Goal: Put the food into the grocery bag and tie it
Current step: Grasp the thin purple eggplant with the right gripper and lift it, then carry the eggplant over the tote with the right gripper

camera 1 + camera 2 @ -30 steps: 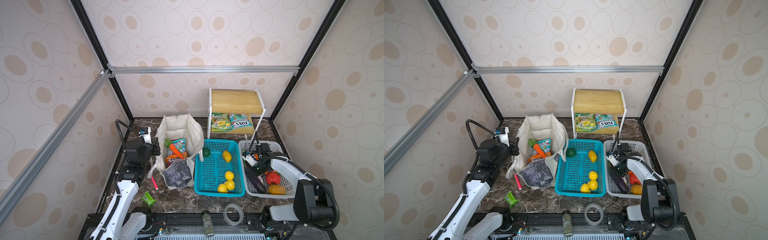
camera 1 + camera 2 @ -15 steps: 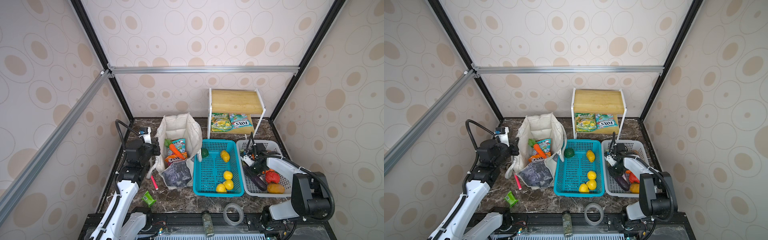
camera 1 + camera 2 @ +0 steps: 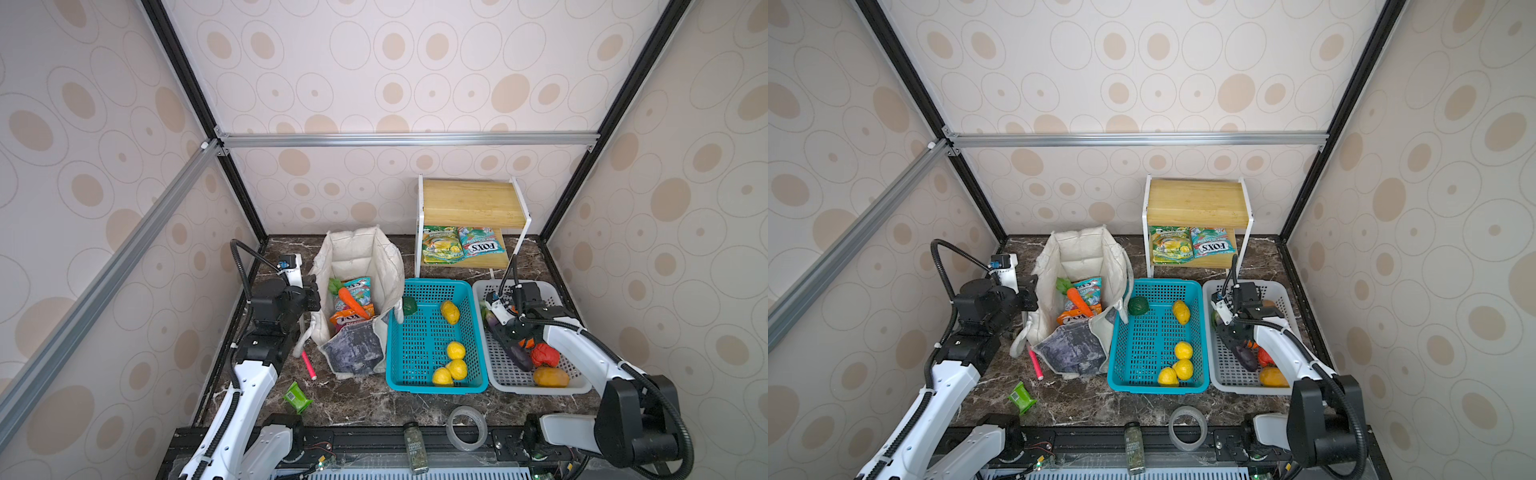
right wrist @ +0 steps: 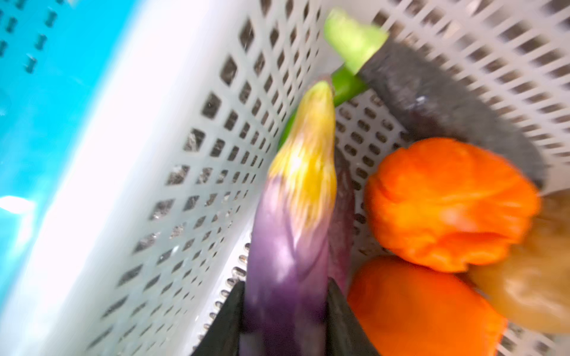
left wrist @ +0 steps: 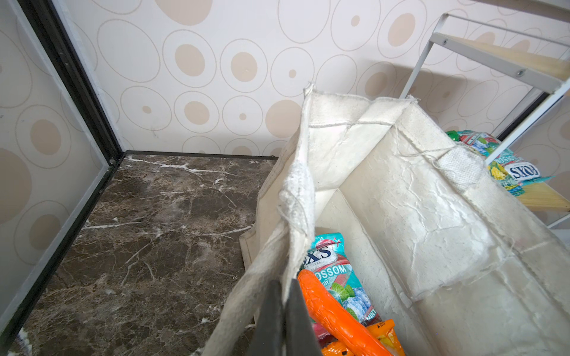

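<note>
My right hand (image 4: pixel 283 320) is clamped on a pale purple eggplant (image 4: pixel 293 234), one finger on each side of its body. Its long axis runs straight out from my grip, the yellowish stem end pointing away from me. It lies along the wall of the white basket (image 4: pixel 191 172) that faces the teal basket (image 3: pixel 417 332). The view there is blurred. Around it I count one dark eggplant (image 4: pixel 431 101) with a green stem, one crumpled orange-red pepper (image 4: pixel 447 203), one orange fruit (image 4: pixel 416 308) and one brownish fruit (image 4: pixel 524 277). That arm comes up from the front right corner of the desk (image 3: pixel 374 403), forearm slanting back and inward over the white basket, wrist bent down into it. My left hand (image 5: pixel 282 317) is pressed together on the rim fabric of the grocery bag (image 5: pixel 416 215), the cloth pinched between the fingers. That arm rises from the front left, elbow folded, wrist level and aimed sideways at the bag's left rim. The bag stands open at the back left of the desk, just beside the teal basket, its front panel slumped so the dark marbled outside shows. Inside, one carrot (image 5: pixel 333 314) lies slantwise on candy packets (image 5: pixel 336 268), leafy end toward the back, tip toward the front; I can make out two packets for certain. The teal basket holds four lemons (image 3: pixel 450 311) and one dark green piece (image 3: pixel 409 305) at its back left corner. Two more candy packets (image 3: pixel 480 248) lie flat on the lower level of the shelf (image 3: pixel 469 201) behind the baskets.
</note>
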Tool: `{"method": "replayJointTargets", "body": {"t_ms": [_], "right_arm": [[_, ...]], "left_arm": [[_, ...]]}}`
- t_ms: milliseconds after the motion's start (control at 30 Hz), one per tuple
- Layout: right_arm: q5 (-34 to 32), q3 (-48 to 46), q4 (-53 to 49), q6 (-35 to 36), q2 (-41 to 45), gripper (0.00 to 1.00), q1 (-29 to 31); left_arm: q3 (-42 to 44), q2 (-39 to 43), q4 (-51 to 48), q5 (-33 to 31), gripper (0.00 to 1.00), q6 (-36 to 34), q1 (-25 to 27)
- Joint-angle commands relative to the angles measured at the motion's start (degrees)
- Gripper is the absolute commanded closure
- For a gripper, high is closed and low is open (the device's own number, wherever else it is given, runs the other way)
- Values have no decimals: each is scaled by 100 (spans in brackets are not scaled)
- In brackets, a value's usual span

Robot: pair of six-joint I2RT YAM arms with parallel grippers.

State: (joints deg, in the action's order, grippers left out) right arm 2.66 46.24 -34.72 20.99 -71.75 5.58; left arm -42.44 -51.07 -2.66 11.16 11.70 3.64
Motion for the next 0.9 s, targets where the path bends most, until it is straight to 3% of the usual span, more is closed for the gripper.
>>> {"method": "replayJointTargets", "body": {"t_ms": [0, 133, 333, 533, 767, 867], "right_arm": [[-127, 317, -77, -139, 356, 65, 24], [0, 719, -178, -458, 633, 65, 33], [855, 1299, 125, -1473, 1104, 69, 157], [550, 2029, 754, -2192, 1022, 70, 1538], [59, 3537, 1828, -2414, -467, 70, 3545], [315, 4173, 2473, -2631, -1263, 68, 3944]], "left_arm": [[-63, 158, 169, -1, 100, -63, -28], [-64, 171, 162, -19, 100, -58, -28], [-56, 161, 168, -57, 100, -71, -23], [-55, 142, 195, -10, 100, -39, -22], [-22, 156, 241, 42, 100, -29, -21], [-10, 158, 270, 73, 100, -22, -27]]}}
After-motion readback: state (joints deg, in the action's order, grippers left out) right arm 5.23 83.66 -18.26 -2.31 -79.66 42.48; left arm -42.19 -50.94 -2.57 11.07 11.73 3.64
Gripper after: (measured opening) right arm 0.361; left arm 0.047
